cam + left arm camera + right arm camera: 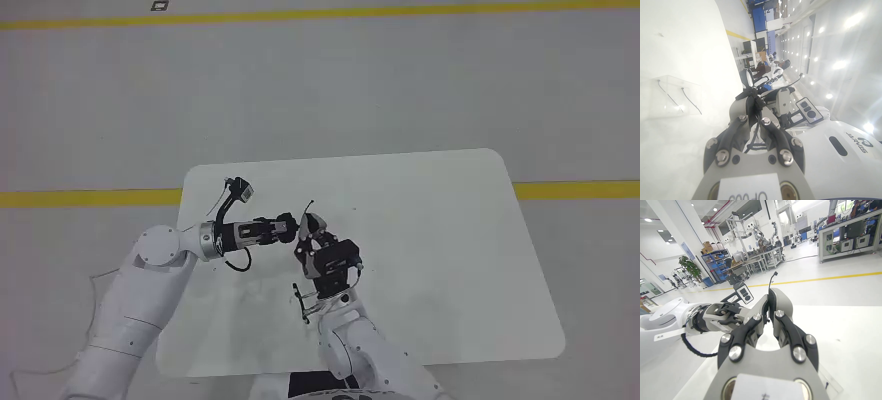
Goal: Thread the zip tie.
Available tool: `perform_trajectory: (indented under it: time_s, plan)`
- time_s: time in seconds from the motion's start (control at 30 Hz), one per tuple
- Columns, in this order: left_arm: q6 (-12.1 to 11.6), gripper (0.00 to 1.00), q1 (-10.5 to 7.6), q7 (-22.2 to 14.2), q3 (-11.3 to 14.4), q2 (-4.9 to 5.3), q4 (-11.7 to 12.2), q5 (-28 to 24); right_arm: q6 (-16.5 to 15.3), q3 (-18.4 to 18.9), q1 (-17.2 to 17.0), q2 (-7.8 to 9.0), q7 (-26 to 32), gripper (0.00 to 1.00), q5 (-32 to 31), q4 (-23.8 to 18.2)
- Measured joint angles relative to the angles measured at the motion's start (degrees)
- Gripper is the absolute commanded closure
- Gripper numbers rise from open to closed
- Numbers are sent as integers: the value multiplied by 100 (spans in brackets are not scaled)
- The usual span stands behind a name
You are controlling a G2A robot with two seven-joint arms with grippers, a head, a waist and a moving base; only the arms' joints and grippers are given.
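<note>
Your table (450,250) is the biggest thing here: white, with rounded corners and a broad bare stretch on its right half, running out to the right edge and the far edge. That is your open room. Both arms work over the left-centre part, well in from the far edge. The left arm comes in over the left edge and the right arm comes up over the near edge, so those two sides are the crowded ones.

The two hands meet just beside each other, raised off the table. Your right hand (769,300) is closed tight on the zip tie (769,285), which stands up out of its fingertips with the square head at the top. Your left hand (751,93) is also pinched closed, and a thin black strand of the tie runs back between its fingers.

A clear box (685,81) sits on the table on the near side of the hands, close beside the right forearm. It holds two spare ties (670,96), both black and thin. They lie side by side and apart from each other, slanted the same way, with their heads at the same end.
</note>
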Motion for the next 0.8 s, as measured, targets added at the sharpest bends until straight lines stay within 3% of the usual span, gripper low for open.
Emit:
perform_trajectory:
  time_s: [0.8]
  plan:
    - [0,100,0,0,0,0,0,0,0,-77,-37,107,91,100,-73,-134]
